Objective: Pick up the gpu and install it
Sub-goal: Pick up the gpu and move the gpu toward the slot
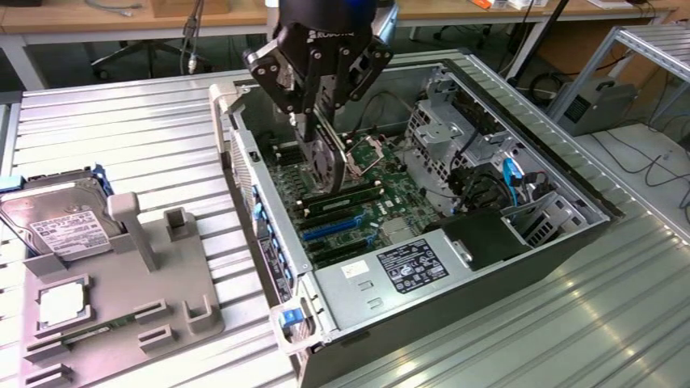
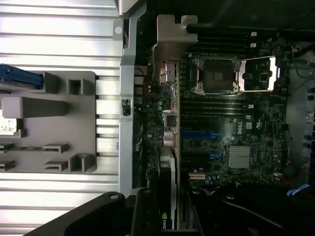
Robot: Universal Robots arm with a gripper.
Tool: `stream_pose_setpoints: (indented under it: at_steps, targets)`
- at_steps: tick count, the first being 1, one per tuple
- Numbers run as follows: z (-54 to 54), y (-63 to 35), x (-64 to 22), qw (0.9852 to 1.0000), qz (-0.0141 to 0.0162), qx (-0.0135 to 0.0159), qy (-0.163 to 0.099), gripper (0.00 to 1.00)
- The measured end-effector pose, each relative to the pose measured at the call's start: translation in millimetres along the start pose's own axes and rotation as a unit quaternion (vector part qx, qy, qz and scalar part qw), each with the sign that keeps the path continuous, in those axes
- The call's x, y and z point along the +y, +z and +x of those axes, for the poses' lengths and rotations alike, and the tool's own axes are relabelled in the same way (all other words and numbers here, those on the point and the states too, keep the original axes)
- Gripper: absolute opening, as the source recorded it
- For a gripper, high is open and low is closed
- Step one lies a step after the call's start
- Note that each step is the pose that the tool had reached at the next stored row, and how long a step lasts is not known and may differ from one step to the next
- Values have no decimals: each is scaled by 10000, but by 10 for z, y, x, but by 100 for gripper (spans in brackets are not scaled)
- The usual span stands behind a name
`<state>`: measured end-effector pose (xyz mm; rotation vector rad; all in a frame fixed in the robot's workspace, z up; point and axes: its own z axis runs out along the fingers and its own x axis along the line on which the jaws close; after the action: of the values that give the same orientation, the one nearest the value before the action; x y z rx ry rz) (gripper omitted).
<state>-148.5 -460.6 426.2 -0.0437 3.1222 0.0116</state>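
My gripper (image 1: 320, 121) hangs over the open computer case (image 1: 571, 194) and is shut on the gpu (image 1: 331, 166). I hold the card on edge above the motherboard (image 1: 377, 190), with its lower end close to the slots (image 1: 336, 226). In the wrist view the gpu (image 2: 170, 147) shows edge-on between my gripper (image 2: 170, 209) fingers. Its silver bracket (image 2: 170, 37) points toward the case's rear wall. Whether the card touches the board is hidden.
A grey holder tray (image 1: 161, 275) lies at the exterior view's left, carrying a silver hard drive (image 1: 60, 222) and a narrow memory stick (image 1: 97, 331). Inside the case are a drive cage (image 1: 453, 133), cables (image 1: 506, 182) and a labelled cover (image 1: 410, 265). The CPU socket (image 2: 216, 76) stands open.
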Motion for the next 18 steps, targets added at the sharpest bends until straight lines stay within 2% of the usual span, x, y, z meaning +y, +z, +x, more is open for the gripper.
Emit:
stream_pose_setpoints:
  at_steps: [2,9,11,17,18]
  targets:
    - [-104,3,-2,10000,0,0,-1,27]
    - [-364,9,-6,10000,0,0,-1,27]
    - [-498,12,-8,10000,0,0,0,27]
    - [-747,19,-11,10000,0,0,-1,27]
    - [-833,21,-10,10000,0,0,0,27]
